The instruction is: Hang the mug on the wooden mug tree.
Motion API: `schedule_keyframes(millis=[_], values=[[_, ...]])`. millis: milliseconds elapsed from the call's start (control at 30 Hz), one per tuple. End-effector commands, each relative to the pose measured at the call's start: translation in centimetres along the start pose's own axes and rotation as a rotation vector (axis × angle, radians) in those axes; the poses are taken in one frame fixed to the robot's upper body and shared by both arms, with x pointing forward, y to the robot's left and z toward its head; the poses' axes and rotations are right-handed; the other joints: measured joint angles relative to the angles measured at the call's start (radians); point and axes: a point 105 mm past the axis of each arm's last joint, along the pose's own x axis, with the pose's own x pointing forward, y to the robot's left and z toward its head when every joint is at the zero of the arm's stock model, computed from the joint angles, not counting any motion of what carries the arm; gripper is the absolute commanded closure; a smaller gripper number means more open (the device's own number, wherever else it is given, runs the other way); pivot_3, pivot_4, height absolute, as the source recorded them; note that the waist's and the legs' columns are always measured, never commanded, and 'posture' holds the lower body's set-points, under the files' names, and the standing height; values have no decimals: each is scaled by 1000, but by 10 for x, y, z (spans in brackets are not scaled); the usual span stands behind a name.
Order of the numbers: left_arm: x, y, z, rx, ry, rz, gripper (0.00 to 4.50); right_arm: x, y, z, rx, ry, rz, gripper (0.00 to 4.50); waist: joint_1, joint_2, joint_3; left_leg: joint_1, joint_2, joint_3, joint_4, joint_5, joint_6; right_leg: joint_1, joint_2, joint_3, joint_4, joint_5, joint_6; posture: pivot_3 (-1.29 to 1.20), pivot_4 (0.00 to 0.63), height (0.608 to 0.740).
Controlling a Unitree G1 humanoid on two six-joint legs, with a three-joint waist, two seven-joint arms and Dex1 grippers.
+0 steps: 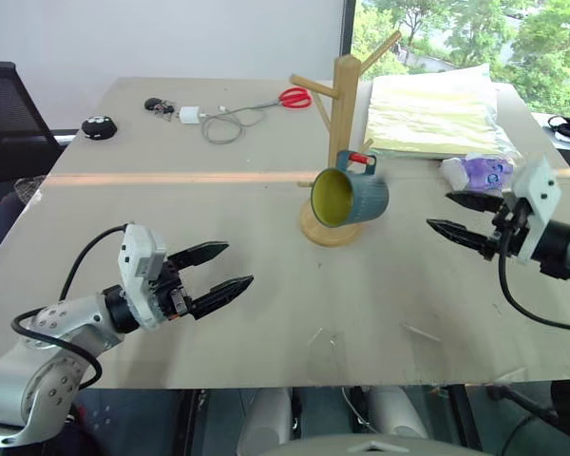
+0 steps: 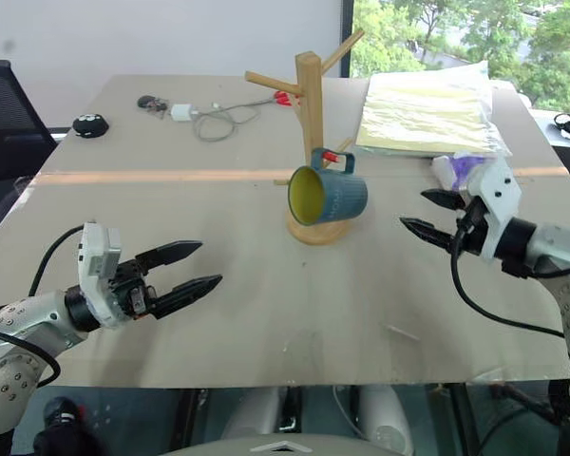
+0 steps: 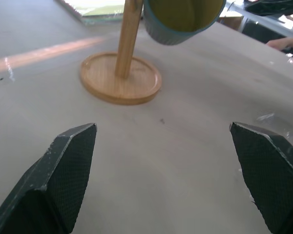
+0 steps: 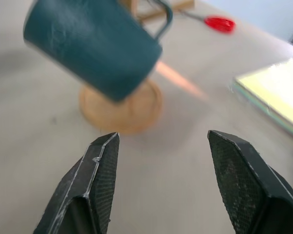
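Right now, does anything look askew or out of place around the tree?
Nothing wrong: the mug hangs by its handle on the tree's red-tipped peg, tilted with its mouth sideways. Both grippers, left and right, are open and clear of it.

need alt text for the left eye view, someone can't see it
A dark teal mug hangs by its handle from a red-tipped peg of the wooden mug tree at mid-table. The left gripper and right gripper sit open and empty on either side, clear of it.

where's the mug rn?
In the left eye view the mug hangs by its handle on the red-tipped peg of the wooden mug tree, mid-table, above the round base, apart from both grippers.
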Motion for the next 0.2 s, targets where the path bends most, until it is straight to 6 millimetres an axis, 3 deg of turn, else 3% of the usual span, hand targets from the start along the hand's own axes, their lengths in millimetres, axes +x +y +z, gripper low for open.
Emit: schedule_keyframes(millis=[33,200], values=[[-4,4,-5,4,19,7,0,-16,13,-10,-17,12,-41,1645,2,0,0,0,0,0,0,0,0,0,0,0,0,0,0,0,150,740],[1,10,-12,-10,16,29,0,-15,22,-28,-5,38,-57,1645,-5,0,0,2,0,1,2,0,1,0,0,1,1,-2,4,0,150,740]])
